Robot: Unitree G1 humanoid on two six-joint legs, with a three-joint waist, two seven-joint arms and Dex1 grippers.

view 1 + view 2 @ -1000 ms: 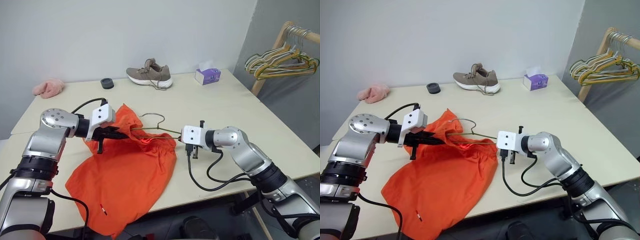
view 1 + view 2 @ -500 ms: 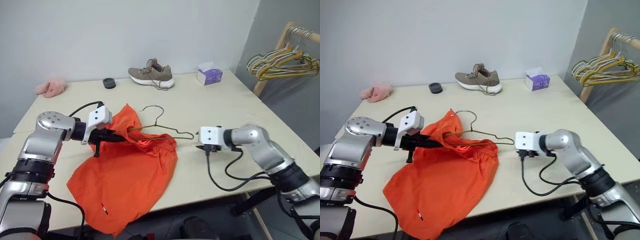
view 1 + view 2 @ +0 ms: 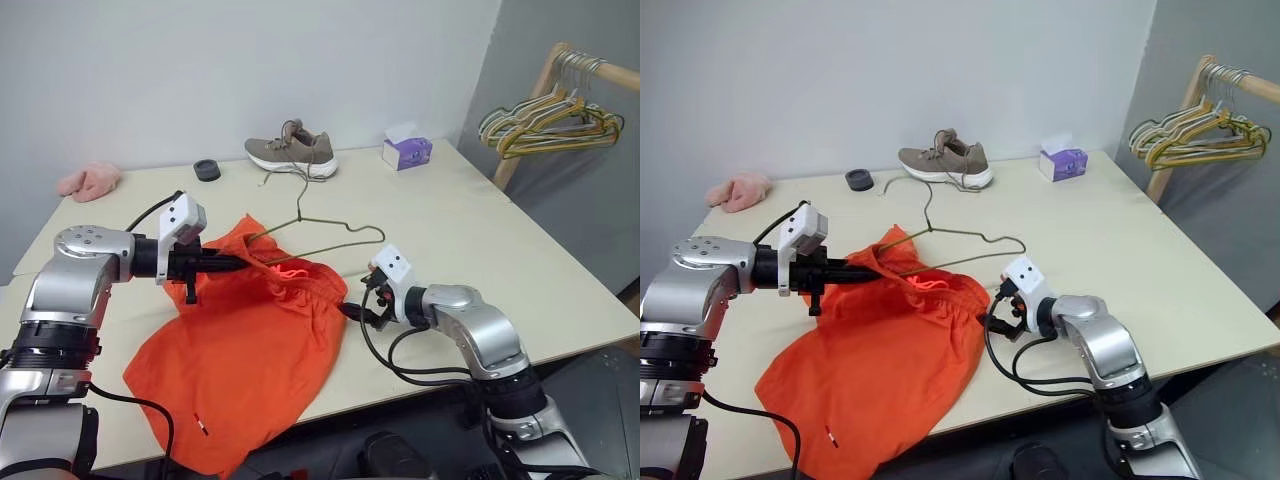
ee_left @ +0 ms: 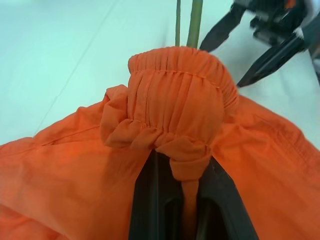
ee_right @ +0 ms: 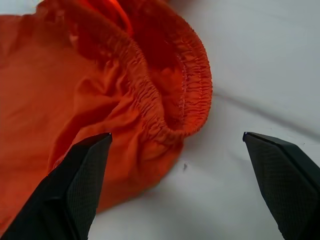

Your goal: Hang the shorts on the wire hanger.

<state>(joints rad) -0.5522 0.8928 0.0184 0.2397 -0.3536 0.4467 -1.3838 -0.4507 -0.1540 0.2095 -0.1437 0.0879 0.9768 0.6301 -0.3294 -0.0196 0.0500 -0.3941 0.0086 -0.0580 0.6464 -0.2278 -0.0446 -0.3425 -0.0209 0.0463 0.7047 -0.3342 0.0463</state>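
Left gripper (image 4: 182, 200) reaching level, fingers pinching the shorts (image 3: 250, 330) waistband, right gripper (image 5: 180, 165) angled down, fingers spread wide just beside waistband, wire hanger (image 3: 320, 235) threaded inside

Bright orange shorts (image 3: 245, 335) lie spread across the pale surface (image 3: 450, 220), their lower part drooping over its near edge, a small white tag (image 3: 203, 427) showing close to the hem. The gathered elastic waistband (image 5: 170, 95) is bunched and lifted at one end, gaping open at the other just above the surface. A thin olive-green wire hanger (image 3: 330, 240) runs into that waistband, one arm buried in the fabric, the other arm and a bent corner jutting out to the right, the curved hook (image 3: 290, 180) rising toward the far side.
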